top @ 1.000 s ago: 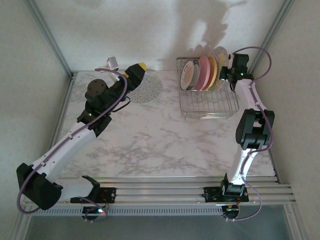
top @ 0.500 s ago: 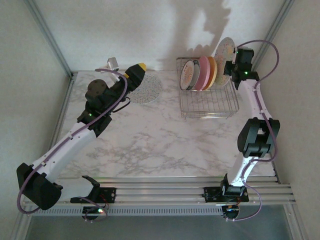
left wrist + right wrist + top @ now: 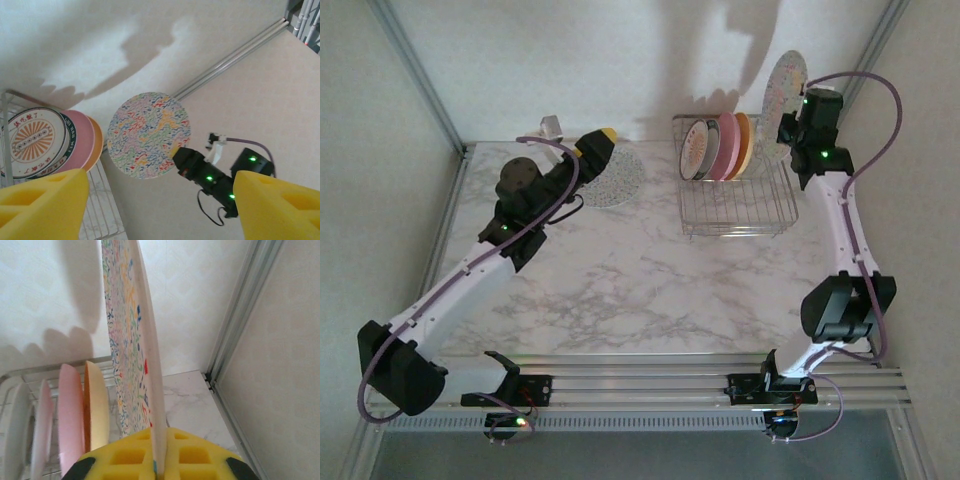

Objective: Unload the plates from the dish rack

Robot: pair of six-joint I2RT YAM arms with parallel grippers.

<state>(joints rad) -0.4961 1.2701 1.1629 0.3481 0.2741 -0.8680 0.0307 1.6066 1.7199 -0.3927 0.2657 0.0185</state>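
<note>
A robotics test cell rather than a kitchen: two robot arms [image 3: 460, 285] stand bolted to aluminium rails [image 3: 650, 385] at the edge of a marble-patterned table [image 3: 620, 280], boxed in by plain white panels [image 3: 570, 60] and metal corner posts [image 3: 415, 70]. Purple cables [image 3: 883, 110] loop along the arms, green indicator lights [image 3: 209, 177] glow, and a wire dish rack [image 3: 735, 215] of plates [image 3: 720, 150] supplies a domestic touch.

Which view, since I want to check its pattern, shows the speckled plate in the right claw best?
Left wrist: the speckled plate faces it, pattern clear. Top external shows it small, above the dish rack. Right wrist sees it nearly edge-on, pinched in the right claw.
</note>
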